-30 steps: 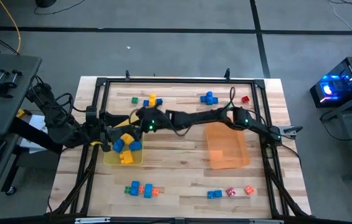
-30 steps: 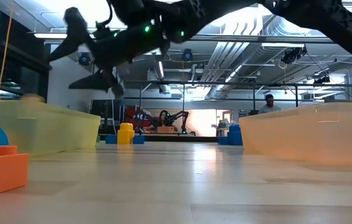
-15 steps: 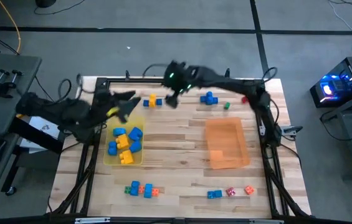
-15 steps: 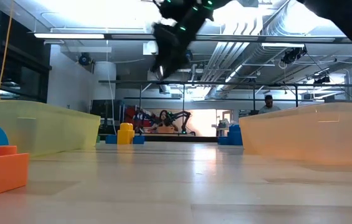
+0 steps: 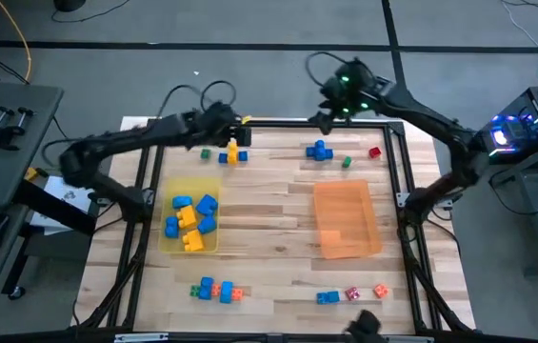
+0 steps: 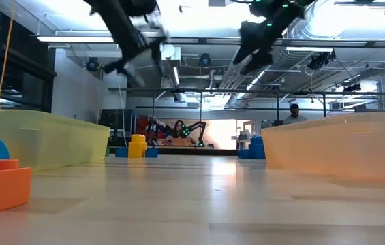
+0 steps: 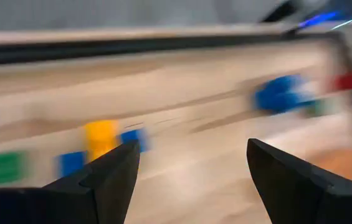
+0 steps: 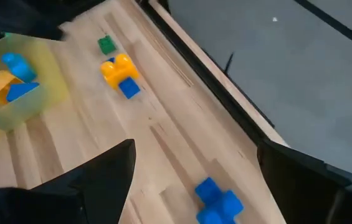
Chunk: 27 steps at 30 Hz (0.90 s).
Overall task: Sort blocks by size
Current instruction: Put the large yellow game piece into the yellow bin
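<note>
Both arms withdrew; blocks (image 5: 190,217) seemingly unlabelled.

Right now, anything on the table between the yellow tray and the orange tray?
No. In the high view the stretch between the yellow tray and the orange tray is bare wood; no blocks lie there, and both arms are up at the far edge.

robotics lab, exposed ceiling ducts (image 6: 315,30), framed wooden table (image 5: 278,257)
</note>
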{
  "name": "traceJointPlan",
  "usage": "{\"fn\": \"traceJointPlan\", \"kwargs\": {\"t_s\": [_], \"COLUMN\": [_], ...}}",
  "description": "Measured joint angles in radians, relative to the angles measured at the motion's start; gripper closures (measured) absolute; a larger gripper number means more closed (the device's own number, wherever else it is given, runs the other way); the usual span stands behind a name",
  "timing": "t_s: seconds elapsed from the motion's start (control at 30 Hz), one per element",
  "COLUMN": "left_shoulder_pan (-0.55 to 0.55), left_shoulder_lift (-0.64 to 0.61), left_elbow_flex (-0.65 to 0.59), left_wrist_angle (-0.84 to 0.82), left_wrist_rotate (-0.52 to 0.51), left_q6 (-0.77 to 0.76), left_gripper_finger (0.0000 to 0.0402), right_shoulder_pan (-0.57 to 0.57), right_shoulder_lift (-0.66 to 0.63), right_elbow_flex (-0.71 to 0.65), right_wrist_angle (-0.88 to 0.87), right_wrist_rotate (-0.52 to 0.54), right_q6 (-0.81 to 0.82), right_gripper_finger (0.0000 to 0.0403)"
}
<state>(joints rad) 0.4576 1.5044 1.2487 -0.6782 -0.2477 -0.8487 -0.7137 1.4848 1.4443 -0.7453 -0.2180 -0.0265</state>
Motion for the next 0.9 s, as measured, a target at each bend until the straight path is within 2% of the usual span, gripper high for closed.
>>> {"fn": "traceJointPlan", "kwargs": {"t_s": [0.1, 0.37, 0.53, 0.8, 0.9], "left_shoulder_pan": [0.048, 0.116, 0.165, 0.191, 0.199], "left_shoulder_lift": [0.125, 0.315, 0.385, 0.413, 0.411], "left_elbow_flex": [0.05, 0.062, 0.062, 0.062, 0.062], "left_wrist_angle": [-0.14, -0.108, -0.102, -0.068, -0.05], "left_wrist_rotate": [-0.001, 0.063, 0.162, 0.156, 0.146], "left_q6": [0.018, 0.004, -0.014, -0.006, 0.009], "left_gripper_finger": [0.0119, 0.0119, 0.0119, 0.012, 0.0138], "right_shoulder_pan": [-0.001, 0.016, 0.017, 0.027, 0.035], "right_shoulder_lift": [-0.101, -0.277, -0.338, -0.379, -0.379], "right_elbow_flex": [-0.115, -0.323, -0.389, -0.447, -0.447], "right_wrist_angle": [0.046, 0.122, 0.121, 0.126, 0.132], "right_wrist_rotate": [0.004, 0.004, 0.005, 0.013, 0.014], "right_q6": [0.057, 0.157, 0.221, 0.242, 0.236], "right_gripper_finger": [0.0073, 0.0073, 0.0073, 0.0073, 0.0073]}}
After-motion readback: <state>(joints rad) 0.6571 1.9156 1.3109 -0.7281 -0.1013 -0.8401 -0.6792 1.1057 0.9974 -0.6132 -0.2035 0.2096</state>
